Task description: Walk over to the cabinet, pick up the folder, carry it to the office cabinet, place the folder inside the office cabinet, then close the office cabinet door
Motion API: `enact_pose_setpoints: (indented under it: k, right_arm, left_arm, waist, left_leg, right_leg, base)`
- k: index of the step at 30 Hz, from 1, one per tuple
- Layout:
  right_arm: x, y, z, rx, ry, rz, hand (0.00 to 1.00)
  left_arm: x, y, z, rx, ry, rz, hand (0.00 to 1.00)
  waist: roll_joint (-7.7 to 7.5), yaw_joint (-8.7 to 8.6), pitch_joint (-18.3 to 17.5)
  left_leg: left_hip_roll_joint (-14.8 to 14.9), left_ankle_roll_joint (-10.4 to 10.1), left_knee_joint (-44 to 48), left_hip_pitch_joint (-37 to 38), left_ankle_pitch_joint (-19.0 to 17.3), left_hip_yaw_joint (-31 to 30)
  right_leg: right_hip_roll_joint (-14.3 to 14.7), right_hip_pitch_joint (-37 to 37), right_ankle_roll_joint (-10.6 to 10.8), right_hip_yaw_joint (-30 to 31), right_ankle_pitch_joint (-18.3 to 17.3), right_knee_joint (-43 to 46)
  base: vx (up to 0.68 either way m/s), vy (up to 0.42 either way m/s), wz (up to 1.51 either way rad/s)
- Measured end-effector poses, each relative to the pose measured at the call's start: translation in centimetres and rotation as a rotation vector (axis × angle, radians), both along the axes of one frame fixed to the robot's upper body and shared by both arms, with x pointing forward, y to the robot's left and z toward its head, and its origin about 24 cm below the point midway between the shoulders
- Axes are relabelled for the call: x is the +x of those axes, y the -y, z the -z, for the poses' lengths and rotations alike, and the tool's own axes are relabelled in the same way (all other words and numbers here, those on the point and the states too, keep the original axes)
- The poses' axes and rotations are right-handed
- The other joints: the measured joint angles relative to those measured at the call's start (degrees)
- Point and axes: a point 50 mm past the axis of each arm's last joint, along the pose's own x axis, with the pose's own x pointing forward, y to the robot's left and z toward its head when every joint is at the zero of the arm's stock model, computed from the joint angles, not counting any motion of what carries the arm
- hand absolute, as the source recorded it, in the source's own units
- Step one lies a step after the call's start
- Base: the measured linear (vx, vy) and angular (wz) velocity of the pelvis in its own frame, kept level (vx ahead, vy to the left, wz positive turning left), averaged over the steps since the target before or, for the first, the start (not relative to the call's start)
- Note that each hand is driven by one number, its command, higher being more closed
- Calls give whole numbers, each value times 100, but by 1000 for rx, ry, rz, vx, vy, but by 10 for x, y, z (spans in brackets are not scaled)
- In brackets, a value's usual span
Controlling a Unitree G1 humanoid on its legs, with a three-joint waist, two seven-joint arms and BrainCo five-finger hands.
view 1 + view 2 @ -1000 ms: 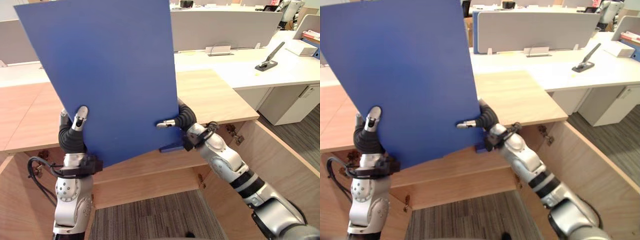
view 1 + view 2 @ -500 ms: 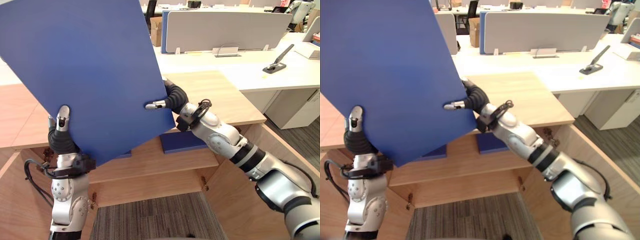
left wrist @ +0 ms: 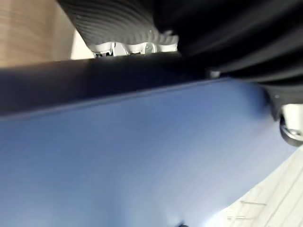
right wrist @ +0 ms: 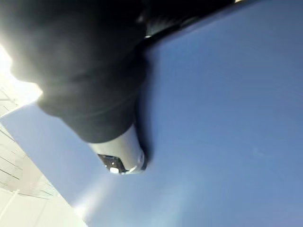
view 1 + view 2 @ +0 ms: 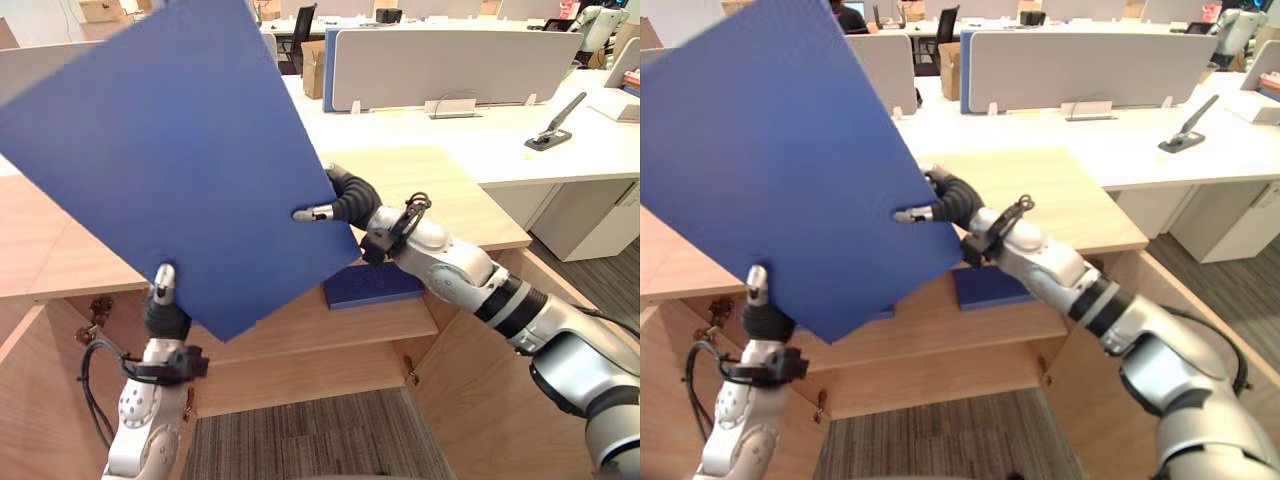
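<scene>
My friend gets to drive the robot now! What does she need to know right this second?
Left hand: opening at the lower edge of the blue folder, thumb on its front.
Right hand: shut on the folder's right edge.
Folder: held up in the air, tilted, before the open wooden cabinet. A second blue item lies on its shelf.
Done: folder picked up.
Left: set it inside the office cabinet, let go, close the door.

Open-plan office: white desks (image 5: 490,140), grey divider screens (image 5: 440,65).
</scene>
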Motion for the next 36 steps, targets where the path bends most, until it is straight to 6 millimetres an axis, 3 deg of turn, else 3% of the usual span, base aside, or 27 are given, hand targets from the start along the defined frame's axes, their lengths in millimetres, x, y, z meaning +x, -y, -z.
enact_pose_setpoints:
  k: [13, 19, 23, 26, 29, 31, 36]
  right_arm:
    - [-14, 18, 40, -118, -88, -8, 100]
    - [-29, 37, 50, -154, -45, 1, 100]
    - [-33, 44, 33, -34, 4, 28, 100]
    - [-49, 24, 0, 130, 146, -72, 100]
    - [-54, 11, -4, 169, 197, -99, 100]
    - [-58, -2, -2, 178, 208, -127, 100]
    - [-63, -14, 9, 104, 231, -150, 100]
  left_arm:
    - [-19, 14, 75, 104, -351, 197, 0]
    - [-44, 29, 115, 112, -516, 262, 0]
    - [-76, 25, 169, 111, -817, 205, 0]
    - [-126, 10, 217, 144, -1171, 62, 0]
    - [-128, -9, 226, 204, -1254, -67, 0]
    - [-144, -20, 235, 275, -1379, -147, 0]
    - [-192, -35, 242, 255, -1581, -283, 0]
  waist:
    - [-12, -43, -60]
    - [-36, -47, -69]
    - [-42, -65, -64]
    - [-78, -138, -48]
    - [-93, -87, -64]
    - [-144, -104, -35]
    - [-320, -170, -13]
  left_leg:
    - [21, -49, 131, -172, -36, -152]
    - [20, -21, 134, -183, -26, -169]
    - [20, -41, 134, -189, -50, -176]
    - [23, -37, 132, -193, -61, -178]
    - [16, -37, 133, -190, -61, -182]
    - [15, -31, 133, -186, -56, -180]
    - [7, -14, 125, -188, -45, -174]
  right_leg:
    - [-10, -28, -1, -115, 1, -9]
    - [-11, -23, 0, -152, 1, -23]
    - [-11, -32, 1, -153, -1, -21]
    - [-7, -32, 2, -154, -1, -37]
    - [-19, -30, 2, -163, -1, -38]
    - [-22, -29, 2, -162, -1, -36]
    - [-23, -28, 4, -148, 1, -61]
  base:
    - [5, 10, 5]
    - [0, 0, 0]
    - [0, 0, 0]
    - [0, 0, 0]
    - [0, 0, 0]
    - [0, 0, 0]
    - [5, 6, 0]
